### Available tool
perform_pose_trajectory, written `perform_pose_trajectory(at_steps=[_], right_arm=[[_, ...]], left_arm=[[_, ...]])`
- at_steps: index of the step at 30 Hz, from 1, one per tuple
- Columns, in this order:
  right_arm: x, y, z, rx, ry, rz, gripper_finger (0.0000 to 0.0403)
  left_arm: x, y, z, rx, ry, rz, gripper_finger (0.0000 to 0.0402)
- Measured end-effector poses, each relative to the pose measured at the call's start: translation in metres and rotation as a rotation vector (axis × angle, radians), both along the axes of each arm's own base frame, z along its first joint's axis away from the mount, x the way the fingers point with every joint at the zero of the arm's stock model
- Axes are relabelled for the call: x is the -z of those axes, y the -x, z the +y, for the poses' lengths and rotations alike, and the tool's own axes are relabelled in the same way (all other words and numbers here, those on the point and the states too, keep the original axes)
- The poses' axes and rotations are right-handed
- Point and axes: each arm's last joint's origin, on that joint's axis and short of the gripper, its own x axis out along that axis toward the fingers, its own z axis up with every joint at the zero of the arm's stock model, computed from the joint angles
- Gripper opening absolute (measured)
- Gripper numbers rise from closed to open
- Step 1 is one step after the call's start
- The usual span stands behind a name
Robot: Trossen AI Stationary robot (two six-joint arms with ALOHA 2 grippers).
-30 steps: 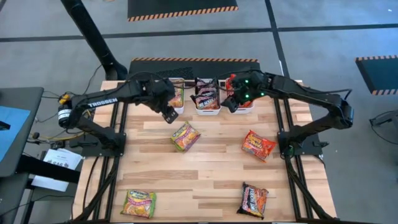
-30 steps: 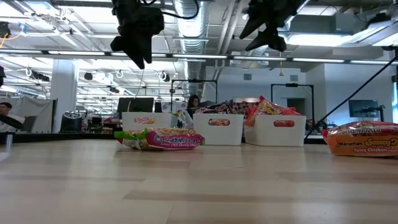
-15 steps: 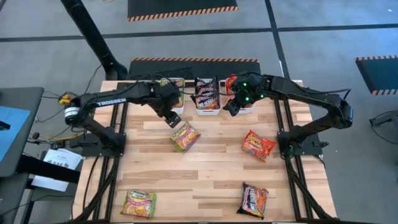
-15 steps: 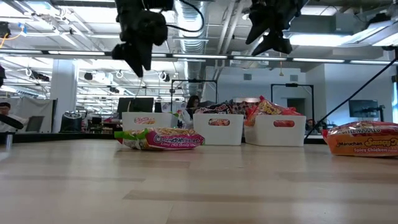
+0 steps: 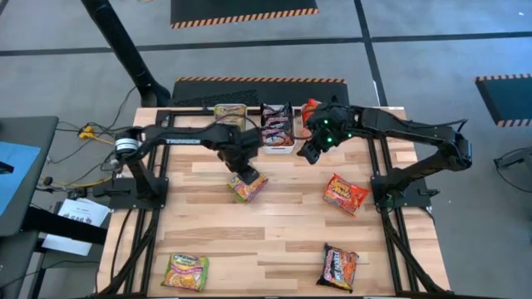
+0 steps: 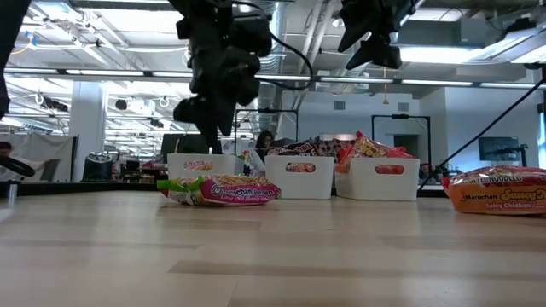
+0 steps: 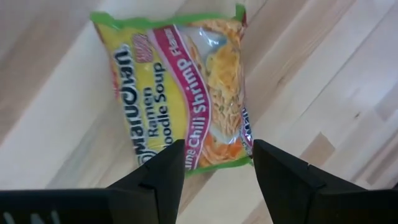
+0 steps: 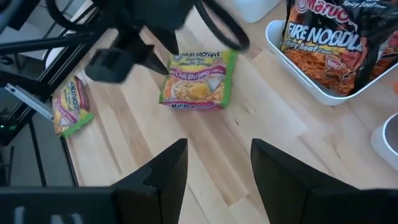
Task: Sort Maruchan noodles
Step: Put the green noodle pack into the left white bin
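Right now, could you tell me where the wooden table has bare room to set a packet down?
The wooden table is bare mid-front, between the front green-yellow packet and dark packet. It is crowded at the white bins, where the open right gripper hangs.

Left gripper [image 5: 247, 176] over green-yellow packet [image 5: 248, 187]

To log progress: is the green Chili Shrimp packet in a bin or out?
Out: the green packet lies flat on the table, under the open left claw.
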Motion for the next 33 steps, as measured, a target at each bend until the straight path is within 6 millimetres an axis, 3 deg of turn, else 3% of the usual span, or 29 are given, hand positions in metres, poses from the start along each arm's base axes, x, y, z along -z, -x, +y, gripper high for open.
perform_pose_trajectory(at_steps=[11, 18, 27, 33], right_arm=[[0.0, -0.005, 0.021, -0.066, 0.016, 0.009, 0.02], [0.001, -0.006, 0.034, -0.114, 0.017, 0.011, 0.02], [0.001, -0.007, 0.037, -0.111, 0.032, 0.016, 0.02], [0.001, -0.006, 0.034, -0.068, 0.075, 0.025, 0.02]], left_arm=[[0.028, -0.019, -0.02, -0.013, -0.15, 0.07, 0.0174], [0.051, -0.031, -0.023, -0.022, -0.121, 0.092, 0.0174], [0.064, -0.034, -0.03, -0.107, -0.226, 0.155, 0.0173], [0.066, -0.034, -0.032, -0.104, -0.251, 0.163, 0.013]])
